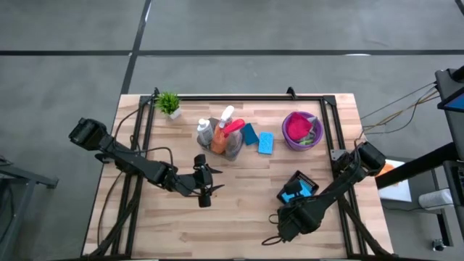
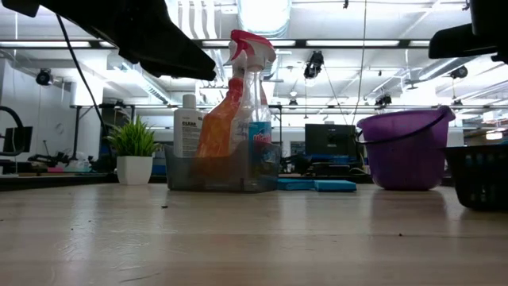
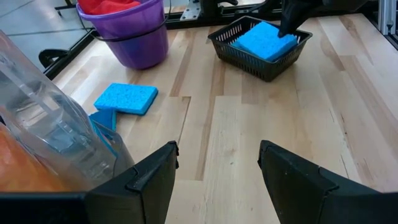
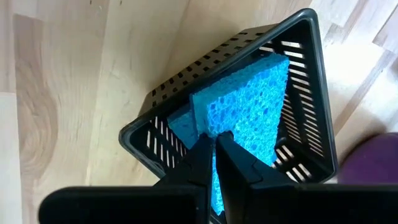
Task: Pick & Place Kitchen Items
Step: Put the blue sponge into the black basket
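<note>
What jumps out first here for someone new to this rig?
The cluster of spray bottles in a clear bin at the table's middle, red triggers up, with two blue sponges loose beside it. Next, the purple bucket of magenta cloth toward the back right. Then the right pincer, shut, over the black basket, which already holds a blue sponge; the left pincer hangs open near the bottles.

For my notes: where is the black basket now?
In the high view, the black basket sits on the table's right side, below the purple bucket, with a blue sponge inside.
</note>
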